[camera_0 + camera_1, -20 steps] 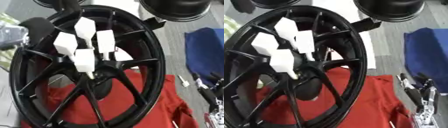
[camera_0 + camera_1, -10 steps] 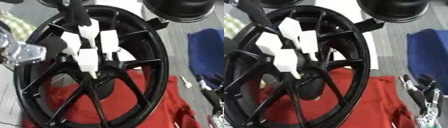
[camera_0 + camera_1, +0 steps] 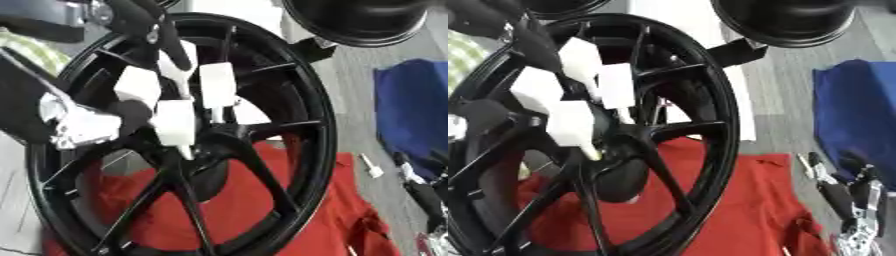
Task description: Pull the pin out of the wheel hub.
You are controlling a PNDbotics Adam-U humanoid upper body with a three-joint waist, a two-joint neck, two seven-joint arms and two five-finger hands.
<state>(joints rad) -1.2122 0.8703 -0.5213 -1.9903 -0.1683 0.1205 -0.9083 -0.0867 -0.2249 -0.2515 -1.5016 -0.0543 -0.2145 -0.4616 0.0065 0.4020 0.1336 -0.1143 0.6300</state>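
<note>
A large black spoked wheel [image 3: 322, 125] stands tilted on a red cloth [image 3: 297, 200]. Several white block-shaped pieces [image 3: 175, 122] cluster over its hub [image 3: 210, 142]; one ends in a thin white pin tip [image 3: 186, 152] at the hub. My left hand [image 3: 83, 127], black and silver, has come in from the left in front of the spokes. One straight dark finger [image 3: 171, 45] lies down across the white pieces, and a dark tip [image 3: 131, 111] sits between two of them. My right hand [image 3: 846, 197] rests open at the lower right, apart from the wheel.
Part of a second black wheel [image 3: 359, 20] shows at the top right. A blue cloth [image 3: 411, 110] lies on the grey floor at the right, with a small white piece [image 3: 372, 167] near it. A white sheet [image 3: 675, 20] lies behind the wheel.
My left hand has moved in from the upper left onto the white pieces at the hub. The whole picture has shifted a little. The right hand stays low at the right.
</note>
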